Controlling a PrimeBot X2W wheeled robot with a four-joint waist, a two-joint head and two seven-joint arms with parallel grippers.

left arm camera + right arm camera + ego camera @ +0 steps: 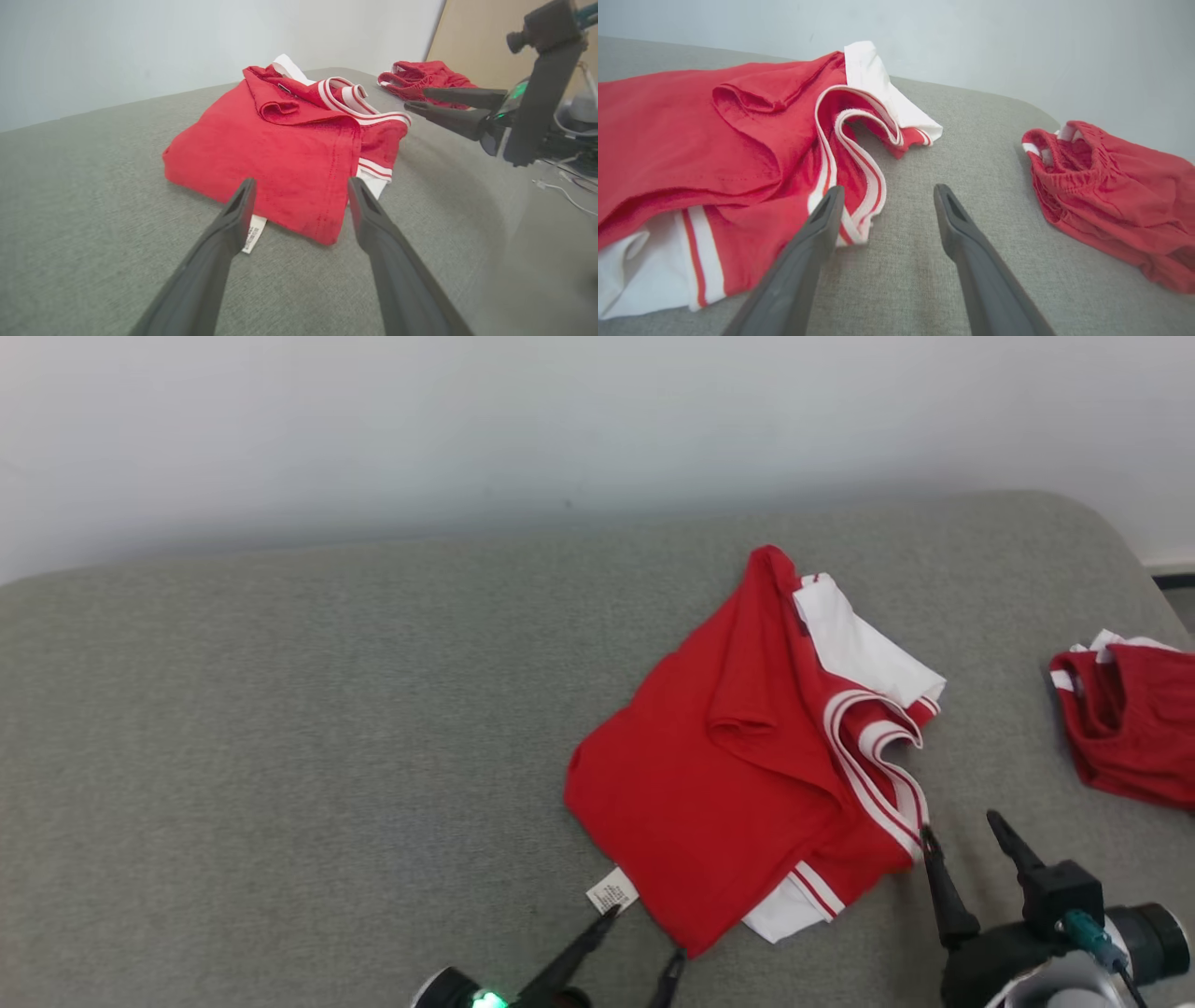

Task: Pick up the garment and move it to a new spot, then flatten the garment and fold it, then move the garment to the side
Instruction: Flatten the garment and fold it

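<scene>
Right gripper [960, 823]: jaws spread wide, empty, tips just beside the striped trim at the red shirt's [728, 784] near right edge. Left gripper [644, 933]: jaws likewise wide, holding nothing, straddling the shirt's near corner, one tip by the care label [611, 893]. Shirt lies on the grey cushion [280, 756] as a rough doubled bundle, white sleeve and trim spilling out on its right side, a ridge across the top layer. Second red garment [1134, 728] well apart to the shirt's right. Judgement: relocation looks done; shirt untidy, not yet flattened or folded; move to the side remains
</scene>
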